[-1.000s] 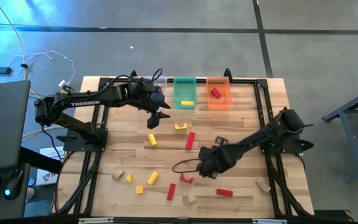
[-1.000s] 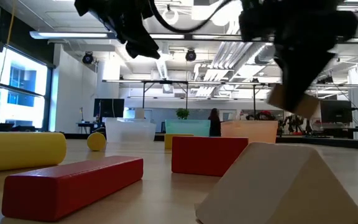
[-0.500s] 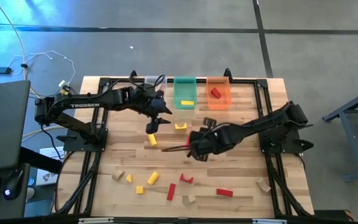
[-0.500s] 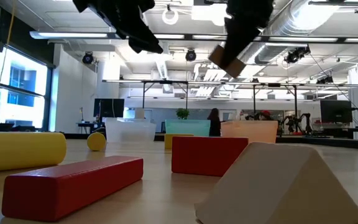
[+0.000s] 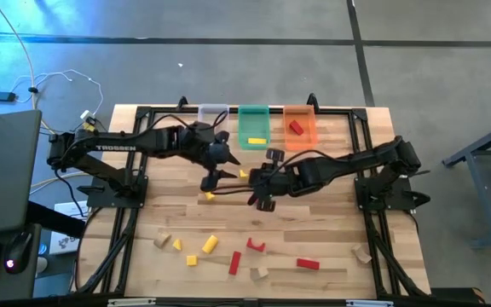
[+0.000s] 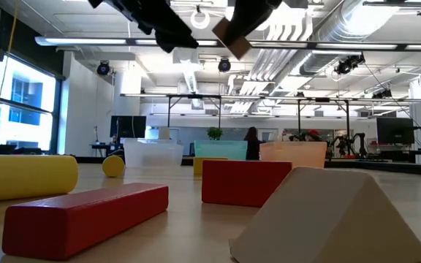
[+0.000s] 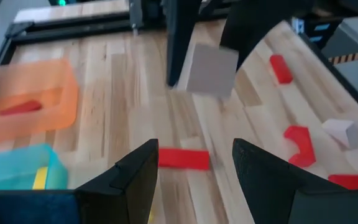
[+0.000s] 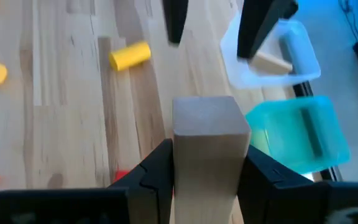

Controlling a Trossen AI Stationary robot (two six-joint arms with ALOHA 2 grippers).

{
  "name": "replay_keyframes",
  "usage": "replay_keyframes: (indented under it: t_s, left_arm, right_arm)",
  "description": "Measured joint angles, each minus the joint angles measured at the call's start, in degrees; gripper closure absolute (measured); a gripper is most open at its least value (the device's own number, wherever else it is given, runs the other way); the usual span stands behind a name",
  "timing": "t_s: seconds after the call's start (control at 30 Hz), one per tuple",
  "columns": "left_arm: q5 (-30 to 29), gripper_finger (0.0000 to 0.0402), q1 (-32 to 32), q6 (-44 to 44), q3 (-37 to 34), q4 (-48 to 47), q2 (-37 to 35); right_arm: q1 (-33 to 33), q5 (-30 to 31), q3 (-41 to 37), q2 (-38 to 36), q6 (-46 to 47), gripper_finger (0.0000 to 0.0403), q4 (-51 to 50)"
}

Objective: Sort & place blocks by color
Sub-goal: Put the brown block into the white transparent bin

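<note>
My right gripper [image 5: 261, 183] hangs above the table's middle, shut on a plain tan block [image 8: 209, 142], which also shows high in the low view [image 6: 231, 36]. My left gripper [image 5: 215, 176] hovers just left of it, open and empty [image 7: 194, 174], facing the held tan block [image 7: 211, 70]. On the near half of the table lie loose blocks: a yellow cylinder [image 5: 210, 243], a red arch [image 5: 255, 246], a red bar [image 5: 308, 263] and a tan wedge [image 5: 362, 252]. A yellow arch [image 5: 247, 173] lies between the grippers. My right gripper pinches the tan block by two opposite side faces [image 8: 182, 168], one finger [image 8: 151, 177] on each side. The block's free end sticks out past the fingertips. It is lifted clear of the table.
Three bins stand in a row at the far edge: a clear bin [image 5: 213, 113] with a tan piece [image 8: 272, 62], a green bin [image 5: 254, 126] with a yellow piece, and an orange bin [image 5: 299, 126] with a red piece. Black frame rails run along both table sides.
My right gripper has carried the tan block up from the near middle of the table toward the far left, closing on the bins and on my left gripper. My left gripper has drifted a little toward the near edge, staying open.
</note>
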Motion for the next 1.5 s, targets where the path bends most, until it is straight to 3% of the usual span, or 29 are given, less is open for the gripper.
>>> replay_keyframes:
  t_s: [0.3, 0.5, 0.83, 0.97, 1.17, 1.5]
  left_arm:
    - [-1.18, 0.0206, -2.07, -0.73, 0.00, 5.17, 0.00]
    - [-10.83, 0.0206, -3.67, -1.87, 0.00, 6.08, 0.00]
    - [-10.90, 0.0207, -3.71, -0.64, 0.00, 7.15, 0.00]
    - [-10.78, 0.0230, -3.71, -0.66, 0.00, 6.99, 0.00]
    - [-10.49, 0.0297, -3.75, -0.43, 0.00, 6.72, 0.00]
    - [-11.56, 0.0299, -3.66, -1.50, 0.00, 4.60, -0.02]
  right_arm:
    - [-1.70, -0.85, 0.21, 0.00, -2.14, 0.0296, 4.84]
    - [-2.70, -0.87, 0.21, -0.02, -2.24, 0.0296, 7.58]
    - [-4.03, -4.82, 0.23, -0.04, -3.17, 0.0296, 9.83]
    - [-4.01, -4.73, 0.23, -0.04, -3.16, 0.0296, 9.85]
    - [-4.03, -5.49, 0.23, -0.06, -3.15, 0.0288, 9.61]
    - [-3.99, -4.32, 0.23, -0.05, -3.96, 0.0241, 8.98]
